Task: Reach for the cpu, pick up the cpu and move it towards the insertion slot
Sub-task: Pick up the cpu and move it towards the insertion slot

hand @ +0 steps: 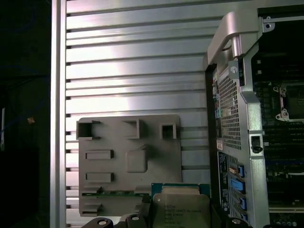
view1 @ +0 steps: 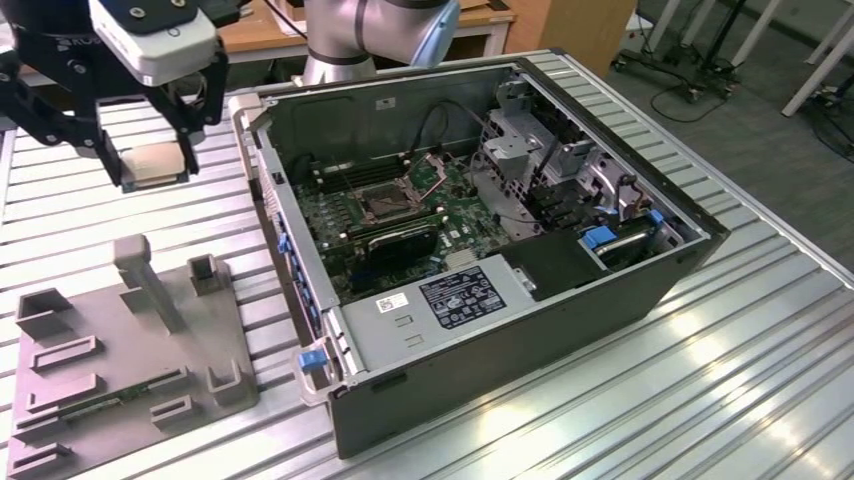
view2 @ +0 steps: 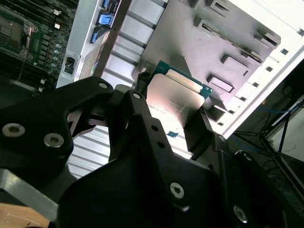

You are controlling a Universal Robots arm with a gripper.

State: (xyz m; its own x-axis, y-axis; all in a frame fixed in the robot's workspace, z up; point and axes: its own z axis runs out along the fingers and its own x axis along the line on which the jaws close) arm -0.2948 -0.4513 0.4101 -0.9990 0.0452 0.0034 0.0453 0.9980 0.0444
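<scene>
Above the ribbed aluminium workbench (view1: 747,400), between the grey plastic parts tray (view1: 94,390) and the open black desktop computer case (view1: 561,300), the robot arm's black two-fingered gripper (view1: 154,165) hangs in mid-air with its fingers pinched on the cpu (view1: 154,160), a small flat square chip with a silvery-white metal lid and a thin green-tan border. In both wrist views the chip (view2: 173,102) sits clamped by two opposite edges between the black fingers (view2: 197,130), its broad metal face partly hidden and turned toward the second wrist camera.

The chip, lifted well clear of the tray, rides over bare table just beside the case's outer wall. The insertion slot (view1: 380,205), a square dark socket in a silvery metal frame on the green motherboard, lies inside the case, well apart from the gripper.

By appearance the part is light, rigid and smooth-topped, so an edge grip like this one looks the sound hold; its underside contacts are likely delicate, and the slick lid could let it slide if the pinch loosened.

Being square, the chip has no real long axis. In the first wrist view its flat face (hand: 183,209) appears level with the table, edges running roughly square to the case wall.
</scene>
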